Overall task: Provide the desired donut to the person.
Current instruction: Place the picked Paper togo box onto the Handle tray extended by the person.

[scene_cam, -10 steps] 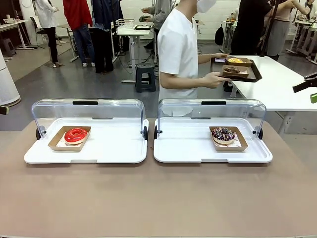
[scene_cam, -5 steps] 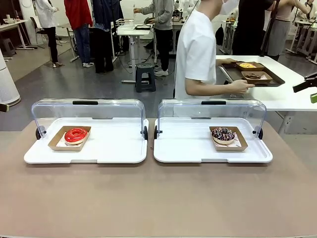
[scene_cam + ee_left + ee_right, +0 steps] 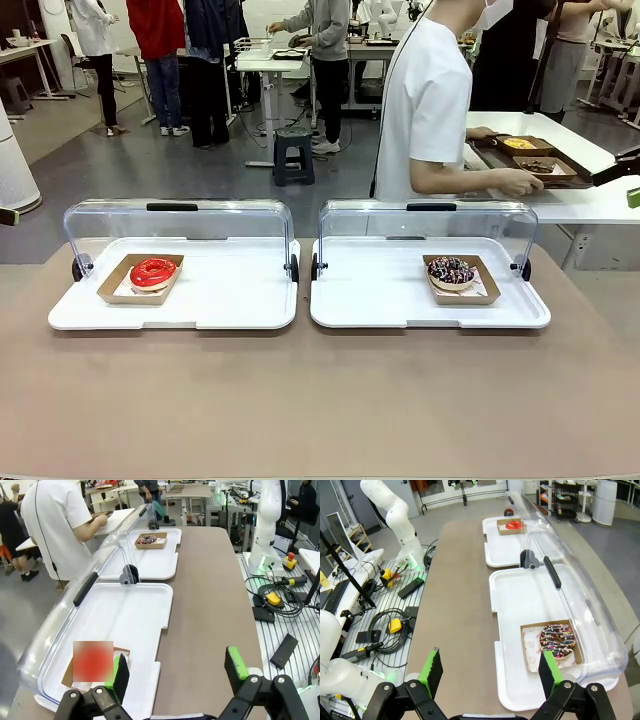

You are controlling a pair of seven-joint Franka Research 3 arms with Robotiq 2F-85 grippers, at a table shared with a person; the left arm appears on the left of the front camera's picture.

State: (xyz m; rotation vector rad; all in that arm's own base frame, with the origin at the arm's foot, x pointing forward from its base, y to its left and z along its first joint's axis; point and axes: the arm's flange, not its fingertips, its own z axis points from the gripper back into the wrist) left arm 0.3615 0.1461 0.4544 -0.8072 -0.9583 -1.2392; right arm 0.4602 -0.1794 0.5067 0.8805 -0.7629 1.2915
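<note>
Two white trays under raised clear lids are set side by side on the brown desk [image 3: 320,400]. On the left tray [image 3: 230,300] a red donut [image 3: 153,272] is held in a brown paper box, near the tray's left end; on the right tray [image 3: 380,300] a chocolate donut [image 3: 451,271] with coloured sprinkles is held in a like box, near the right end. Both lids [image 3: 178,225] are tipped back toward the far side. Beyond the desk the person [image 3: 432,105], in a white short-sleeved shirt, is turned sideways toward a white side table, and a dark tray [image 3: 535,160] bearing two more boxed donuts is gripped in the person's hand [image 3: 520,183], resting at that table's edge. The left pincer [image 3: 177,672] is seen released, its green pads spread wide above the near edge of the left tray, nothing between them; in its wrist view the red donut is covered by a blurred patch. The right pincer [image 3: 491,672] is likewise released and empty, poised over the desk just beside the right tray, with the sprinkled donut lying near its right-hand pad [image 3: 550,669]. Other people are seen standing farther back in the room.
</note>
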